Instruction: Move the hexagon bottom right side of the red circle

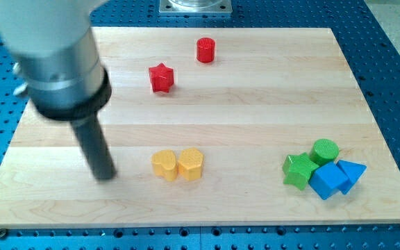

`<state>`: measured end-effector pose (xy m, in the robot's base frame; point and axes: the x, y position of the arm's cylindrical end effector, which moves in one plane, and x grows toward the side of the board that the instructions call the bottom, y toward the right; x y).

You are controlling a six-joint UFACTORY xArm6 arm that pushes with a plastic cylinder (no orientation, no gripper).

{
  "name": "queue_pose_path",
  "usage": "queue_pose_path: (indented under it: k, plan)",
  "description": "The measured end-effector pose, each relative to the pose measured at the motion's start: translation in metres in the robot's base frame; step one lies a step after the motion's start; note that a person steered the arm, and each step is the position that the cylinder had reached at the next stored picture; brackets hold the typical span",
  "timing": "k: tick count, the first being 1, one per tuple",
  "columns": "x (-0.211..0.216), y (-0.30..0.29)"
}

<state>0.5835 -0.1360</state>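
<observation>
A yellow hexagon block [191, 164] sits at the lower middle of the wooden board [255, 104], touching a yellow heart block [164, 165] on its left. The red circle block [205, 50] stands near the view's top, above and slightly right of the hexagon. My tip [105, 176] rests on the board to the left of the yellow pair, apart from them by a short gap. The rod rises up and left into a wide grey housing.
A red star block [162, 77] lies left and below the red circle. At the lower right sit a green star [298, 170], a green circle [324, 150], a blue cube-like block [327, 181] and a blue triangle [352, 171], clustered together.
</observation>
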Motion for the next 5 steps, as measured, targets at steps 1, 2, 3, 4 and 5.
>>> queue_pose_path:
  k: [1, 2, 3, 4, 5]
  plan:
    - [0.027, 0.049]
    - [-0.027, 0.107]
    - [-0.1, 0.138]
    - [-0.109, 0.145]
    - [-0.089, 0.143]
